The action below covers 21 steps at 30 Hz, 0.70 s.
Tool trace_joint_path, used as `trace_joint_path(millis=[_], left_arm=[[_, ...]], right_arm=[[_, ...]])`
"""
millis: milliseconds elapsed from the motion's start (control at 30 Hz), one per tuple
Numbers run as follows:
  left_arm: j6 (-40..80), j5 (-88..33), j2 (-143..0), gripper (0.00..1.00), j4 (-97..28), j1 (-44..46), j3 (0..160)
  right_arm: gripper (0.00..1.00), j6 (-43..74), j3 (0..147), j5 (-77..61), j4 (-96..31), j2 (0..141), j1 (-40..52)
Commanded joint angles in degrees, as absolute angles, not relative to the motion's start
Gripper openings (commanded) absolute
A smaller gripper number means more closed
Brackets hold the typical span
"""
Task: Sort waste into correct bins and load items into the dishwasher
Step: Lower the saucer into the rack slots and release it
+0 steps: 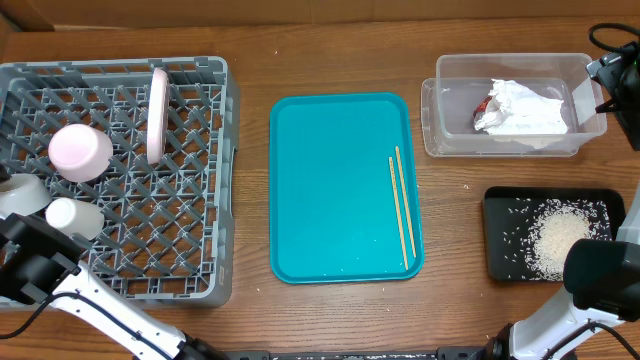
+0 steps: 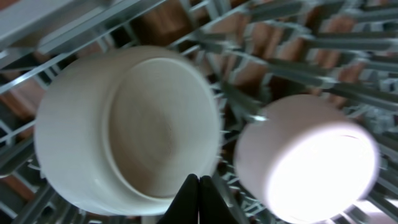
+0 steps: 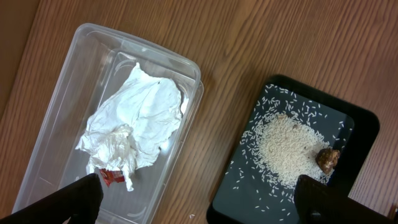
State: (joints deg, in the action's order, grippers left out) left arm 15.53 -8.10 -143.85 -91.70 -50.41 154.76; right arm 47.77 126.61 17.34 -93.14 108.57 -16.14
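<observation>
The grey dish rack [image 1: 190, 262] holds an upright pinkish plate [image 1: 157, 115], an upturned small pink bowl [image 1: 80, 152], a white cup [image 1: 75, 217] and a pale upturned bowl [image 1: 20, 195]. My left gripper [image 2: 199, 198] is shut and empty well above the rack floor, close to an upturned pale bowl [image 2: 130, 130] and a blurred pale vessel [image 2: 305, 158]. Two chopsticks [image 1: 402, 205] lie on the teal tray [image 1: 330, 190]. My right gripper [image 3: 205, 205] is open and empty, high above the clear tub [image 3: 37, 155] and the black tray [image 3: 364, 124].
The tub holds the white napkin [image 3: 134, 127] and the red wrapper [image 3: 111, 177]. The black tray holds rice [image 3: 289, 149] and a brown scrap [image 3: 328, 158]. Loose grains lie on the tray around the pile. The right arm [image 1: 600, 275] overhangs the black tray's near right corner.
</observation>
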Motion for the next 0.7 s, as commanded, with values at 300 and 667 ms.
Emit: trace_joint_path(millis=[300,667], left_arm=[[16.95,-0.89,-145.01,0.04,-95.39,-53.04,153.05],[16.75,-7.42,-142.58,0.04,-96.84,-57.25,150.58]], right_arm=[[1.0,47.57,127.09,17.93,-93.12,107.68,-16.32],[1.0,47.55,127.09,17.93,-93.12,107.68,-16.32]])
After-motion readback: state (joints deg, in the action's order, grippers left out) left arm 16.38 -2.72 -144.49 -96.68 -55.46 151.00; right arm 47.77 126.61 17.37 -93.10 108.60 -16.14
